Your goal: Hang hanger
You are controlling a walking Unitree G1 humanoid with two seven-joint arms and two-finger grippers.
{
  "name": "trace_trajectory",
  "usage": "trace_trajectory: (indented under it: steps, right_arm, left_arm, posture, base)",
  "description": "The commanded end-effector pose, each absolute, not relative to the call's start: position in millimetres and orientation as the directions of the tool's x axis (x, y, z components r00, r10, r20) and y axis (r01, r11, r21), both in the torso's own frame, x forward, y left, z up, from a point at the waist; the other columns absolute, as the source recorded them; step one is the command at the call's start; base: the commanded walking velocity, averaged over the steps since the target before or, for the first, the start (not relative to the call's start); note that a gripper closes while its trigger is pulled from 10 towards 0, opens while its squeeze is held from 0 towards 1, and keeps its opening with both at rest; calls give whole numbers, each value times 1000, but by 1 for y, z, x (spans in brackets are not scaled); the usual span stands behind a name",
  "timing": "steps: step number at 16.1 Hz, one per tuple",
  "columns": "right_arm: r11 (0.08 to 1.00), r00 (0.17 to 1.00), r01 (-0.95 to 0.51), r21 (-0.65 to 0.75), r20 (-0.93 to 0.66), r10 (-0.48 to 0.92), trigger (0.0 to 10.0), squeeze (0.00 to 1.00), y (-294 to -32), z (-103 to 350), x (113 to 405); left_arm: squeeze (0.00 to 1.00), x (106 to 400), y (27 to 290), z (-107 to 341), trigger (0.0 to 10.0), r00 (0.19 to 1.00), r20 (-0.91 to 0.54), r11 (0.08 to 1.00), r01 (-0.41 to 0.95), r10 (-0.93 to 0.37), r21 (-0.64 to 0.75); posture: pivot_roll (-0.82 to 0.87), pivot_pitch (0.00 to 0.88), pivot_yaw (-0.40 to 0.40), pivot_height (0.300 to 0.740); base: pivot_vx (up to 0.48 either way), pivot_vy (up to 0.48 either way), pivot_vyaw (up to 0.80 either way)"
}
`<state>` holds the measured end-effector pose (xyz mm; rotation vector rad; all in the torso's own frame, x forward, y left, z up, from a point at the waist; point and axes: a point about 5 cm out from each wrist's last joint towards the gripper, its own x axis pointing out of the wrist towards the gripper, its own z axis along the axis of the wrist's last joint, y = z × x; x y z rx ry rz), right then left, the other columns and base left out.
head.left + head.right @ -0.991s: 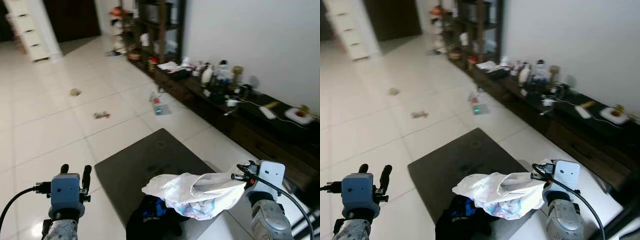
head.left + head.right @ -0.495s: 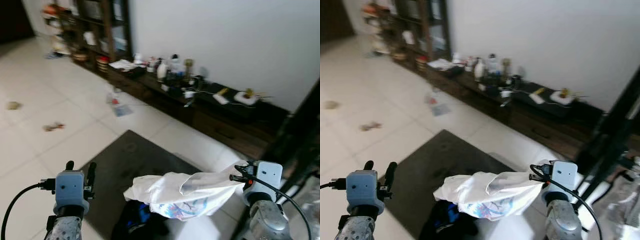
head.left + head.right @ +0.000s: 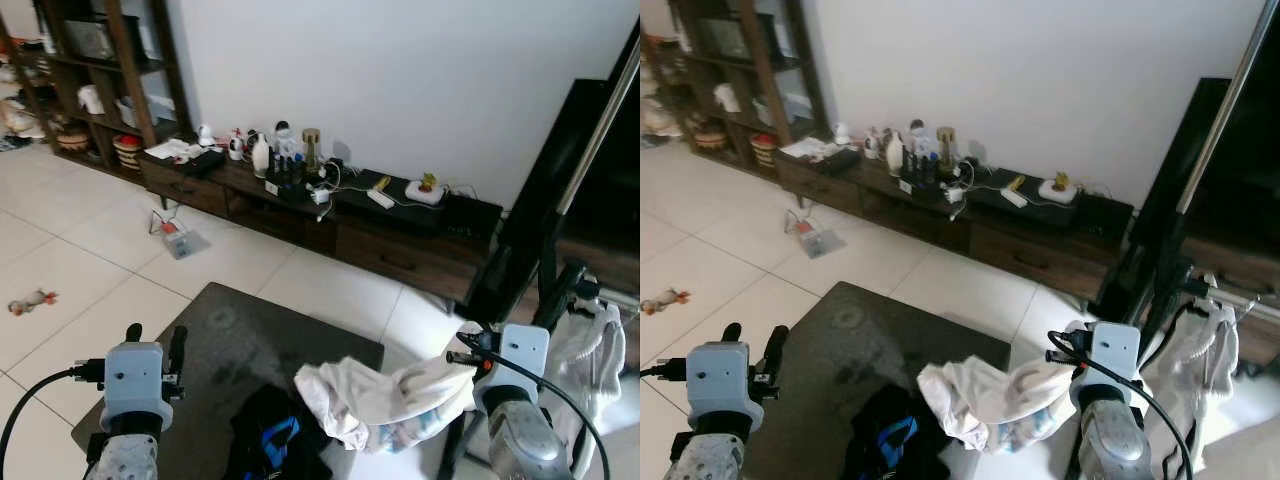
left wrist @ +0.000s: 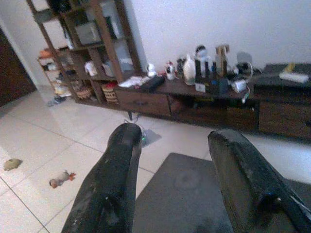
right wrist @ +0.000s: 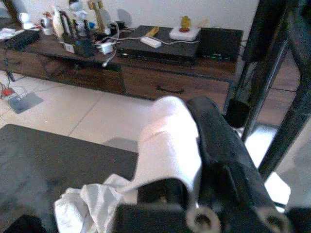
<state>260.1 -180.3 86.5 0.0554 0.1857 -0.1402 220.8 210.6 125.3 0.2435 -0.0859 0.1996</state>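
Note:
My right gripper (image 3: 466,356) is shut on a crumpled white garment (image 3: 378,402), which droops to its left above the floor. In the right wrist view the white cloth (image 5: 170,141) lies pinched against a black finger (image 5: 216,131). I cannot make out a hanger. A clothes rack with black legs (image 3: 535,275) and a slanted silver pole (image 3: 600,120) stands just beyond the right gripper. A white cloth (image 3: 590,345) hangs on the rack. My left gripper (image 3: 152,340) is held low on the left, open and empty, its fingers (image 4: 116,165) apart.
A dark low table stands on the tiled floor, with a black and blue bundle of clothing (image 3: 270,445) on its near edge. A low dark console (image 3: 330,205) with bottles and cables runs along the white wall. Dark shelves (image 3: 100,60) stand far left. A small toy (image 3: 28,299) lies on the tiles.
The camera has swung to the right, bringing the clothes rack into view. The white garment now droops lower from the right gripper. Both arms have swung to the right too.

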Motion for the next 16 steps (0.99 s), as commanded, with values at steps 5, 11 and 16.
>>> trace_trajectory:
  steps: [5, 11, 16]
  right_arm:
    - [988, 960, 155, 3, -237, -150, 10000, 0, -188, 76, 257]
    - [940, 849, 341, -12, -426, -314, 10000, 0, -223, 35, 239]
    - [948, 859, 317, -23, -417, -297, 10000, 0, -217, 34, 241]
  left_arm:
    - [0, 222, 205, 125, 10000, 982, 106, 956, -177, 156, 235]
    - [0, 222, 205, 123, 10000, 982, 99, 957, -179, 160, 227]
    - [0, 222, 205, 122, 10000, 984, 93, 959, -171, 153, 227]
  posture:
    - [-13, 54, 8, 740]
    - [-13, 52, 4, 740]
    - [-15, 51, 6, 740]
  base:
    - [0, 0, 0]
    - [0, 0, 0]
    - [0, 0, 0]
